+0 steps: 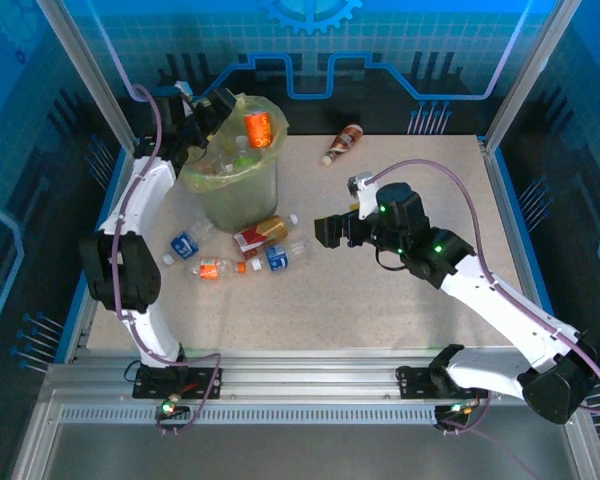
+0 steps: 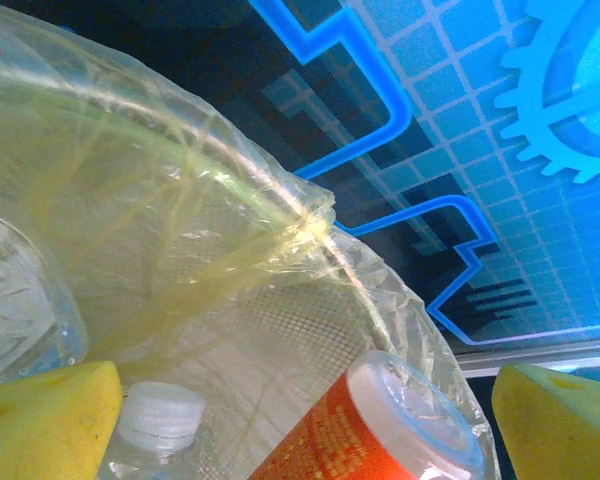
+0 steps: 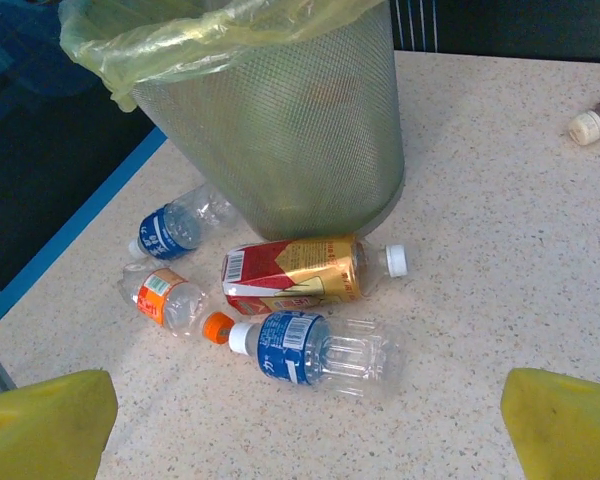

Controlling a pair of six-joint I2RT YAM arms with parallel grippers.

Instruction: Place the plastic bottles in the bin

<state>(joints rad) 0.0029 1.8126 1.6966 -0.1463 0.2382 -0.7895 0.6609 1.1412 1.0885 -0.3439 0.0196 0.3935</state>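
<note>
Four bottles (image 3: pixel 320 350) lie at the bin's (image 3: pixel 280 140) foot, a fifth (image 1: pixel 342 144) beyond it; orange bottle (image 1: pixel 258 128) sits high inside. Left gripper (image 2: pixel 305 420), right gripper (image 3: pixel 300 430): both released. We fear the bin shedding it.

No wording is legible on any label. The red-and-gold bottle (image 3: pixel 295 275), at six o'clock of the bin (image 3: pixel 280 130), carries a barcode (image 3: pixel 235 266) at its label's nine o'clock end, with digits too small to read.

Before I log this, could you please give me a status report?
Left claw open over bag-lined round bin, orange-labelled plastic bottle inside. Right claw open, facing four loose bottles. Nothing blocking.
</note>
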